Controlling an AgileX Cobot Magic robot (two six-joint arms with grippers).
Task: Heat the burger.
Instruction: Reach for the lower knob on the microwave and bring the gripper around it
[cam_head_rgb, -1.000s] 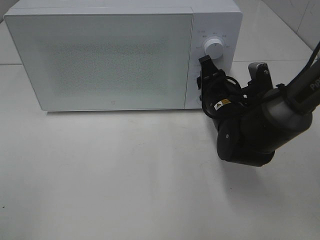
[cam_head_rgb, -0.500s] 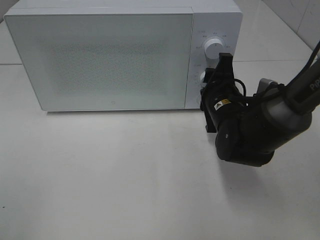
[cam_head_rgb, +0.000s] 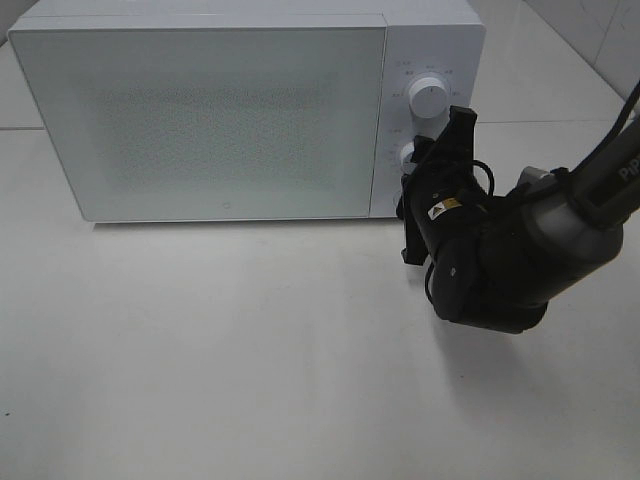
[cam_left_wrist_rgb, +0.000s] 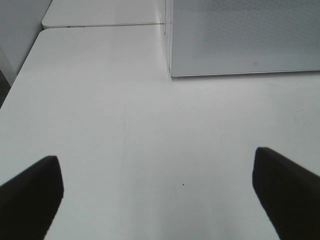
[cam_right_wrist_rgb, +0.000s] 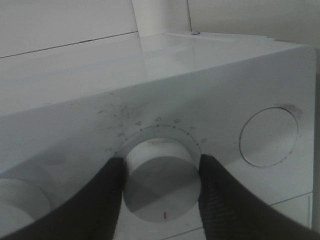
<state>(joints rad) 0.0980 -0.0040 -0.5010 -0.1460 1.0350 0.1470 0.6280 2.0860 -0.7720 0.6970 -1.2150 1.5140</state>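
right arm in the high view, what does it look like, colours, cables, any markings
The right arm is dark grey to black with a bulky rounded wrist housing. Black cables loop behind the right gripper, beside a small yellow and white sticker. White lettering runs along the forearm, cut off by the frame edge. Its fingers are black.

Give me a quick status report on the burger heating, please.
Left gripper open over the table. Right gripper shut on the lower dial. Burger not in view; microwave door closed. No obstruction seen.
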